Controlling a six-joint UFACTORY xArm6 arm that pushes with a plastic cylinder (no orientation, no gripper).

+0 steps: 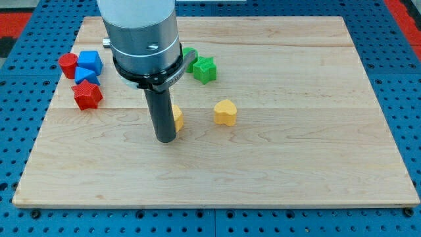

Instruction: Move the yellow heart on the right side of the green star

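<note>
The yellow heart lies near the board's middle. The green star lies above it, toward the view's top. My tip rests on the board left of the heart and below it, apart from it. A second yellow block sits right beside the rod, partly hidden by it; its shape cannot be made out. Another green block shows just left of the star, mostly hidden behind the arm.
At the view's left stand a red block, a blue cube, a smaller blue block and a red star-like block. The wooden board lies on a blue pegboard table.
</note>
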